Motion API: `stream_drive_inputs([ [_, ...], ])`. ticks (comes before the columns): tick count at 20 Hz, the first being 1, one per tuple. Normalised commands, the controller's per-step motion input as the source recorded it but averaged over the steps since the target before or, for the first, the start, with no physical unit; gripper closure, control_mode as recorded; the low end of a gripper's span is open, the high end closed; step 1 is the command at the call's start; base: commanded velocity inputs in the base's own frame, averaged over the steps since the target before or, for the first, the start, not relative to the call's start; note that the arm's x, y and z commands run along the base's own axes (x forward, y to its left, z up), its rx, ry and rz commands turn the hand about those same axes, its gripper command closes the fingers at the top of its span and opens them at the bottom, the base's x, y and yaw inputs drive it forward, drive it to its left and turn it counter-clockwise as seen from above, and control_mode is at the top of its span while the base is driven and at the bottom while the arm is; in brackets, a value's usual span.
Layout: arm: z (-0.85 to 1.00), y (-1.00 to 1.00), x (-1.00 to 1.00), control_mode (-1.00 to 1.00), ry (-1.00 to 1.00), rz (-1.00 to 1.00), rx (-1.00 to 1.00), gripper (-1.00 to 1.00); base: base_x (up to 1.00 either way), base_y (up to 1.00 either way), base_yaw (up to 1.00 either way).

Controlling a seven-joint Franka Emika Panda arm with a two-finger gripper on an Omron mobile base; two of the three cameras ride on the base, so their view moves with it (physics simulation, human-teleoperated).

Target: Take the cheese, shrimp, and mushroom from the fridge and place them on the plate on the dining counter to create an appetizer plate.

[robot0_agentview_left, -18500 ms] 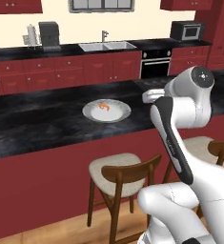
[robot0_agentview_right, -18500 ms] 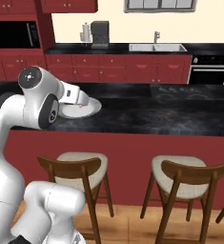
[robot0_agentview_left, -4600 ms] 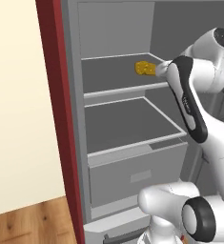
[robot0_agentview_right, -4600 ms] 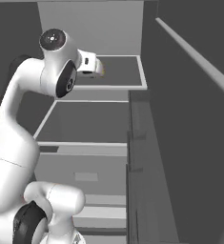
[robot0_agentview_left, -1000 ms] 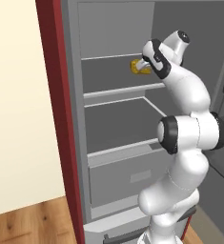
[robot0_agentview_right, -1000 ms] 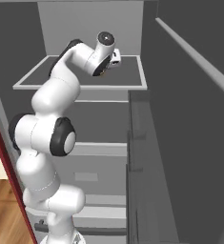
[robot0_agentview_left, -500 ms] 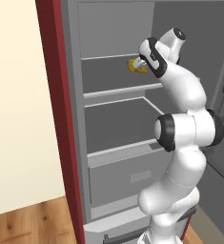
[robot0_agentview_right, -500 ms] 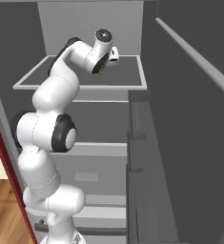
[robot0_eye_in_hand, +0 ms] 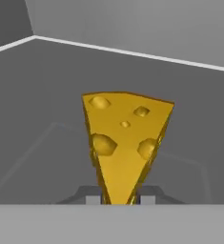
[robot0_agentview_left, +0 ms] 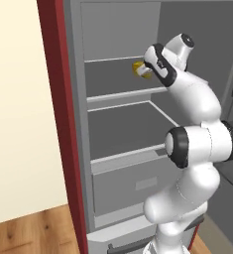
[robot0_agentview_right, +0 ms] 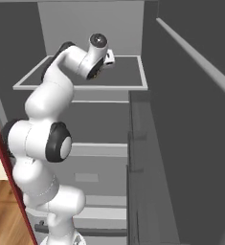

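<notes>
The fridge (robot0_agentview_left: 78, 99) stands open in front of me. My arm reaches in over its upper shelf (robot0_agentview_right: 123, 76). The cheese (robot0_eye_in_hand: 125, 138), a bright yellow wedge with holes, stands point-down between my two finger tips. My gripper (robot0_eye_in_hand: 118, 199) is shut on its narrow end. From the left base view the cheese (robot0_agentview_left: 139, 69) shows as a small yellow chunk at the tip of the gripper (robot0_agentview_left: 145, 71), near the back of the upper shelf. The hand (robot0_agentview_right: 106, 58) covers the cheese in the right base view. The shrimp, the mushroom, the plate and the dining counter are out of view.
A second grey shelf (robot0_agentview_left: 128, 126) lies below the upper one, with a drawer (robot0_agentview_left: 138, 181) under it. A dark red panel (robot0_agentview_left: 56, 124) borders the fridge on the left. The open door with its rails (robot0_agentview_right: 190, 67) stands close on the right. Wooden floor (robot0_agentview_left: 29, 230) lies below.
The fingers have closed onto the cheese. The arm has stayed almost in place at the upper shelf.
</notes>
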Motion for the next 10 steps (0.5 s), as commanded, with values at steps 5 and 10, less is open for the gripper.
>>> stream_drive_inputs([
  [5,-0.10,0.27,-0.80,-1.00,-0.11,0.00,-0.02,1.00,0.00,0.00,0.00],
  [10,0.16,0.00,-1.00,-1.00,-0.05,-0.02,0.00,1.00,0.00,0.00,0.00],
])
